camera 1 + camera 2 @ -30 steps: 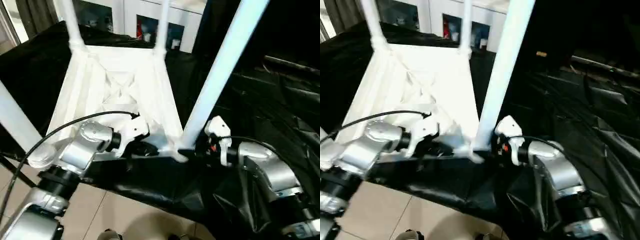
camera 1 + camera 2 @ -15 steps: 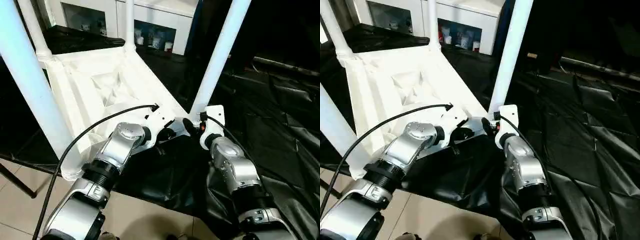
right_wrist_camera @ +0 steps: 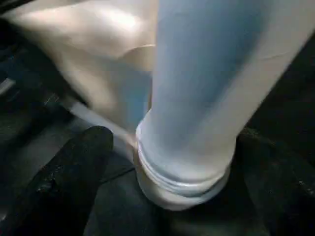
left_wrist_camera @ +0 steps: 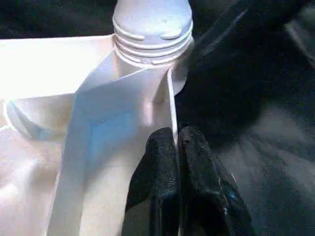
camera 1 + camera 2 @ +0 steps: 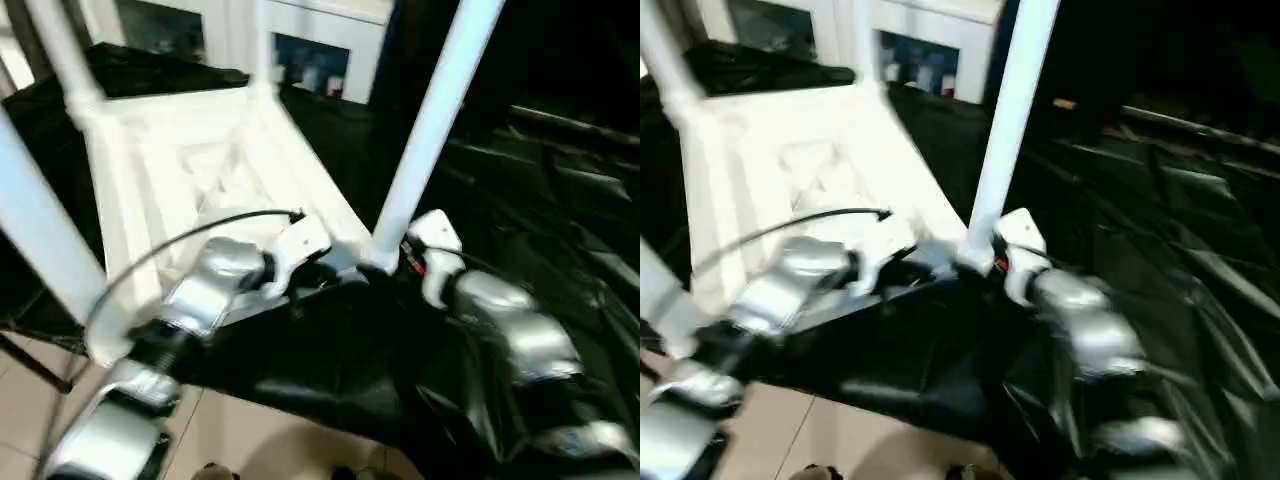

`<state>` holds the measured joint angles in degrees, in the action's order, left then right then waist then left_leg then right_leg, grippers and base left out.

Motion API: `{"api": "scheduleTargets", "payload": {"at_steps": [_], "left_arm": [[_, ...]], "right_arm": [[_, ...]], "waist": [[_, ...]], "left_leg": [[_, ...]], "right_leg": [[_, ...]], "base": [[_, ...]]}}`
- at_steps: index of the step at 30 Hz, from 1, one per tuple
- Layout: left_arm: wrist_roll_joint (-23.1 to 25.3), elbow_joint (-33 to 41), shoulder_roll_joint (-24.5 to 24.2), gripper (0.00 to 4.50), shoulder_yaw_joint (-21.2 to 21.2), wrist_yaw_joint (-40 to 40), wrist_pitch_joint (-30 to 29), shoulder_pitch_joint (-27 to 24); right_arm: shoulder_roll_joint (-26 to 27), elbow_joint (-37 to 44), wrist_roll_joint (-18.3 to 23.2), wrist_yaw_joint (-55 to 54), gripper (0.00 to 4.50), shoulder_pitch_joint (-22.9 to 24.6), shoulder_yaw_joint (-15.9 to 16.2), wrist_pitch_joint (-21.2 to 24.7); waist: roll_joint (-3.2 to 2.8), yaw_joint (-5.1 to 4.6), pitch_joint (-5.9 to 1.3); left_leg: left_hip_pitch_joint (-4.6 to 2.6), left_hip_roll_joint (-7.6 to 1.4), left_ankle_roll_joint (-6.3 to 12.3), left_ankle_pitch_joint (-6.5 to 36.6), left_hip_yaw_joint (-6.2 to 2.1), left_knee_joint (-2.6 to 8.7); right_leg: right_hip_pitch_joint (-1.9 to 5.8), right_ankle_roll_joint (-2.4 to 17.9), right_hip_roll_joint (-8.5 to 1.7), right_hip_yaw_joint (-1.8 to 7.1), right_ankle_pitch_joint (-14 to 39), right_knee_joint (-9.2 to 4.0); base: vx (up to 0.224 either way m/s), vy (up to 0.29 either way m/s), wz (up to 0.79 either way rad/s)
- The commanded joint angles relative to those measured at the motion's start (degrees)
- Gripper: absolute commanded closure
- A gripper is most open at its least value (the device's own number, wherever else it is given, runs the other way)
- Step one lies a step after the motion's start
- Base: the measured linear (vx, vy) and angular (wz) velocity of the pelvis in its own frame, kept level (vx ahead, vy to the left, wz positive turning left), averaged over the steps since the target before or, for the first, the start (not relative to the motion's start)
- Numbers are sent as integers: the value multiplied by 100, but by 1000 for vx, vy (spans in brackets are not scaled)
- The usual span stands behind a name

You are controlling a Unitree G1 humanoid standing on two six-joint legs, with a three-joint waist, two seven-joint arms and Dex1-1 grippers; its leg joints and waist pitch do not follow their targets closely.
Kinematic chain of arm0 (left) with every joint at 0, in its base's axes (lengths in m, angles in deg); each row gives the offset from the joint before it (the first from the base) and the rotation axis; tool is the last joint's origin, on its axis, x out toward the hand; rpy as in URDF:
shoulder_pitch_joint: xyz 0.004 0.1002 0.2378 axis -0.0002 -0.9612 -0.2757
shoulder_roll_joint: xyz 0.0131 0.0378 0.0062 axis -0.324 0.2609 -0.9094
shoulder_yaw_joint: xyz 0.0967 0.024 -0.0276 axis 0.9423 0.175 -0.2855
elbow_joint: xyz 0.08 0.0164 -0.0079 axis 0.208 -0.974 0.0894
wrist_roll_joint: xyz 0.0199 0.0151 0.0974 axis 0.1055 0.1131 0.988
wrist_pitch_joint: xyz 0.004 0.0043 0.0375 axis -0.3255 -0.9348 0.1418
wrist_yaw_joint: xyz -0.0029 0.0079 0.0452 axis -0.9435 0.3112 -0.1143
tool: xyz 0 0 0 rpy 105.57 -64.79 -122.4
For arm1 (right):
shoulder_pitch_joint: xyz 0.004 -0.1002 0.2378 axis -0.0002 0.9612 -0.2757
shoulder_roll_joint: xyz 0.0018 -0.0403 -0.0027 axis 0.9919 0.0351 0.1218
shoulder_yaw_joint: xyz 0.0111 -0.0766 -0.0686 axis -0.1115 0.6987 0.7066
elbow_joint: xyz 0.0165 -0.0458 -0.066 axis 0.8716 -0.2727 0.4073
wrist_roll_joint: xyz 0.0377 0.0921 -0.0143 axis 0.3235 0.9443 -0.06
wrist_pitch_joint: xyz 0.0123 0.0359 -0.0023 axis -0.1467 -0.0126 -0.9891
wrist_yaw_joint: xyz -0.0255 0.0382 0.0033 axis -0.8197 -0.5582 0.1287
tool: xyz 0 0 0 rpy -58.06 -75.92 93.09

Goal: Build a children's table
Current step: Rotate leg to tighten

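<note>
The children's table lies upside down, its white ribbed tabletop (image 5: 200, 170) on a black sheet, with several white legs rising from the corner sockets. My left gripper (image 4: 177, 135) is shut on the tabletop's thin rim wall, just beside the near right corner socket (image 4: 150, 54). It also appears at that corner as the left gripper (image 5: 330, 275). My right gripper (image 3: 177, 142) is open around the base of the near right leg (image 5: 430, 120), one black finger (image 3: 74, 182) on each side with gaps to the leg. Seen from the head, the right gripper (image 5: 400, 262) sits at the leg's foot.
A black crinkled sheet (image 5: 540, 180) covers the work surface to the right. A white glass-door cabinet (image 5: 310, 50) stands behind. Tiled floor (image 5: 230, 430) lies below the near edge. A black cable (image 5: 180, 240) arcs over my left forearm. The near left leg (image 5: 35, 240) rises close to my left arm.
The view has swung about. Both grippers stay at the same near right corner of the tabletop. My right forearm now reaches in more from the right.
</note>
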<state>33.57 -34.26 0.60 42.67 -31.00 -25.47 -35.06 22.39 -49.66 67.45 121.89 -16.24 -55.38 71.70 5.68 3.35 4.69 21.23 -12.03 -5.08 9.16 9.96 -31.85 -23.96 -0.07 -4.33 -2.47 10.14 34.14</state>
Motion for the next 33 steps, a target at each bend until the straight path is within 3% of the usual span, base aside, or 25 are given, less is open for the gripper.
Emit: {"api": "scheduleTargets", "payload": {"at_steps": [1, 4, 10, 17, 26, 33], "left_arm": [[-23, 69, -75, 450, 501, -625, -35, -249], [-112, 345, -296, 450, 546, -966, -100, -351], [-151, 543, -499, 450, 541, -1185, -92, -467], [-142, 581, -505, 450, 530, -1160, -121, -473], [-134, 530, -464, 450, 522, -1088, -93, -446], [-158, 449, -364, 450, 442, -928, -95, -424]], "right_arm": [[-146, 317, 198, 594, 26, 66, 182, 70], [-324, 348, 226, 863, 26, 96, 202, 63], [-487, 420, 270, 1172, 26, 110, 296, 118], [-510, 365, 189, 1261, 100, 84, 378, 64], [-542, 386, 195, 1301, 171, 133, 378, 83], [-360, 353, 274, 1076, 185, 269, 261, 98]], "waist": [[-38, 22, -373], [-57, 52, -356], [-47, 98, -323], [-16, 107, -359], [-14, 101, -356], [-10, 106, -365]], "left_leg": [[-56, -104, 553, 598, 57, 270], [-91, -122, 531, 746, 67, 280], [-99, -129, 171, 1286, 49, 326], [-78, -105, 239, 912, 58, 282], [-79, -104, 250, 932, 57, 275], [-82, -102, 268, 888, 61, 266]], "right_leg": [[332, 1408, -262, 203, -118, -234], [309, 1480, -273, 202, 86, -247], [289, 1189, -300, 218, 1195, -338], [307, 1206, -285, 218, 740, -275], [307, 1196, -281, 215, 826, -281], [306, 1220, -277, 215, 743, -273]], "base": [[0, 0, 0], [0, 0, 0], [0, 0, 0], [0, 0, 0], [0, 0, 0], [0, 0, 0]]}}
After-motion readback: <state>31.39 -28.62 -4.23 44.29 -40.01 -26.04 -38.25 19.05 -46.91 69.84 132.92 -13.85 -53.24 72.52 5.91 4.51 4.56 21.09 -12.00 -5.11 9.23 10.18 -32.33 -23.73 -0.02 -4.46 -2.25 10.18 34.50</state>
